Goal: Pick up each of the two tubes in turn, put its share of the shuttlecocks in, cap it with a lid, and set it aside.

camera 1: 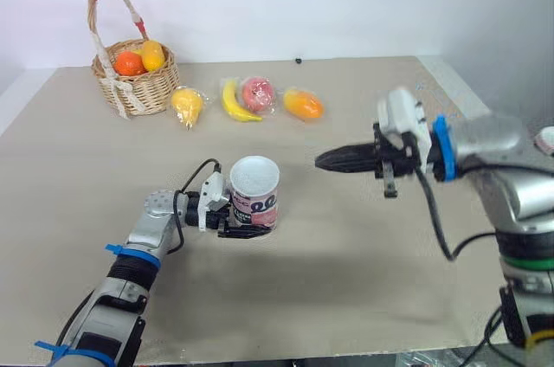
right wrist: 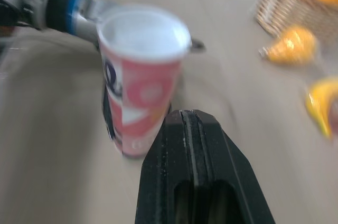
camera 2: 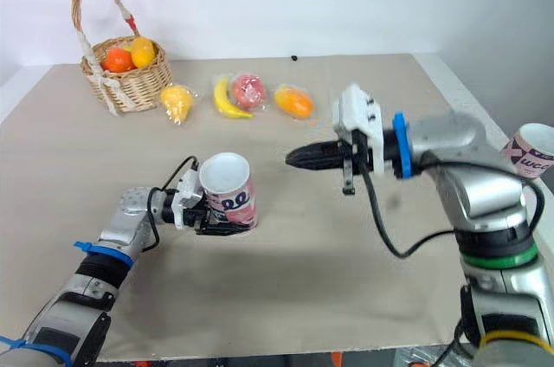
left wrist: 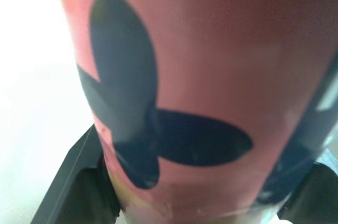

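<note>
Between the left fingers, low on its wall, stands the tube, upright on the bench; the fingers are opening around its lower part on both sides. In the left wrist view the tube's smooth pink wall with a dark petal print covers almost everything, and the fingers show as two black corners, so their tips are hidden behind the tube. The top of the tube is a white round with a thin rim; I cannot tell if this is a lid or the open inside. The right fingers are pressed together with nothing between them, a black wedge that hangs above the bench and points at the tube from the robot's right, with a clear gap of bare bench between them. A second tube, with the same pink and white print, is at the far right and is cut off by the picture's edge. The bench is a flat beige surface, with wide free room around the first tube and toward its near edge. Along the far side, well apart from both arms, stand a woven basket with a tall handle and round fruits in it, and beside it a banana and three other fruits, each in shiny wrapping.
</note>
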Robot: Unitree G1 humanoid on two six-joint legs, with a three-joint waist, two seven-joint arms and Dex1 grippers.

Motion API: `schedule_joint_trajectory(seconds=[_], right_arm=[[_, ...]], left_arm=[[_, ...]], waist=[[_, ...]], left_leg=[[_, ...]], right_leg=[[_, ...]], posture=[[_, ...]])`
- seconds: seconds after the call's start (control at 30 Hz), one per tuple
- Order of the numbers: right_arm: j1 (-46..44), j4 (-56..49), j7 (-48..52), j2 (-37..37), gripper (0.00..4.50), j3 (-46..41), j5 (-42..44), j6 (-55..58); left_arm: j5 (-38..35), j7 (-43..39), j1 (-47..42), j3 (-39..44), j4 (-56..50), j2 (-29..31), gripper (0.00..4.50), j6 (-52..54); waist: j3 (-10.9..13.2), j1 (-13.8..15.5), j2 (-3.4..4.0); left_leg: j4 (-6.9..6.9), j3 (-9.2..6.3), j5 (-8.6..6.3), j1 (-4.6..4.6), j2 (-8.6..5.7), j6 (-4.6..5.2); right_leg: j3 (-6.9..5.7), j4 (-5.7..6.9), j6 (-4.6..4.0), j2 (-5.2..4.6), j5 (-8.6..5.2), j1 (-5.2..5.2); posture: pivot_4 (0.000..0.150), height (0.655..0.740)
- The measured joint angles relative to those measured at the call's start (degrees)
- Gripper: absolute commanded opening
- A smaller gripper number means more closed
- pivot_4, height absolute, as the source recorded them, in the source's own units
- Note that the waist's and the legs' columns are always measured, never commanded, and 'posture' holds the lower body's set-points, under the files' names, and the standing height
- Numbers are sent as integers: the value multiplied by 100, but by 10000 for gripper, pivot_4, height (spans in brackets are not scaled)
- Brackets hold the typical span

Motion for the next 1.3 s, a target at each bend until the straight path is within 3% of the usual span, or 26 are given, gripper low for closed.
schedule_joint_trajectory(seconds=[0.03,0.1,0.13,0.2,0.37,0.4,0.43,0.5,0.77,1.0,1.3], right_arm=[[88,-55,-100,31,0,-3,-2,32],[415,-269,-515,154,0,3,-107,85],[562,-322,-711,248,4998,47,-210,76],[858,-361,-946,361,8833,203,-364,49],[1235,-346,-1190,499,33118,410,-441,146],[1252,-346,-1174,497,39943,394,-409,149],[1276,-346,-1153,489,42312,374,-368,149],[1334,-345,-1089,481,44236,316,-268,150],[1322,-130,-770,463,44236,478,-124,208],[1202,546,-854,1282,44236,1229,-689,-581],[988,902,-1008,2096,44236,1565,-965,-1009]], left_arm=[[15,-6,6,-4,13,22,43998,44],[14,-32,29,-5,44,52,44657,143],[8,-43,28,-3,43,64,45000,202],[-4,-63,28,2,42,72,45000,248],[-91,-83,31,66,-68,153,45000,337],[-119,-103,45,93,-158,177,45000,371],[-181,-144,66,114,-257,216,45000,429],[-293,-232,172,156,-492,376,45000,600],[-383,-503,625,597,-696,1286,45000,681],[-673,-589,1122,1191,-995,1842,45000,781],[-1566,-195,2458,1668,-2952,2048,45000,1829]], waist=[[3,-6,4],[17,3,-7],[21,9,-16],[27,20,-26],[39,29,-39],[44,28,-48],[46,28,-51],[47,22,-53],[54,18,-63],[58,18,-64],[60,24,-70]], left_leg=[[0,2,0,0,0,0],[4,-2,2,-4,-1,-1],[8,-5,2,-4,-1,-1],[8,-6,2,-11,-2,-1],[8,1,1,-32,-9,-2],[8,-1,1,-32,-8,-2],[8,-2,1,-32,-8,-2],[6,-1,0,-30,-6,-2],[6,-5,0,-26,1,-2],[3,2,0,-37,6,-2],[6,6,0,-42,9,-4]], right_leg=[[2,0,2,0,2,-1],[-1,0,4,0,6,0],[-4,-1,4,0,6,3],[-4,-3,5,-2,5,1],[1,-5,14,-11,0,-19],[0,-5,12,-10,0,-19],[-2,-5,11,-10,-1,-18],[-2,-5,10,-9,-2,-19],[-7,-4,3,-5,-1,-18],[-6,0,-1,-6,-2,-36],[-8,3,-4,-12,-1,-42]], posture=[[1500,7298],[1500,7298],[1500,7298],[1500,7298],[1500,7298],[1500,7298],[1500,7298],[1500,7298],[1500,7298],[1500,7298],[1500,7298]])
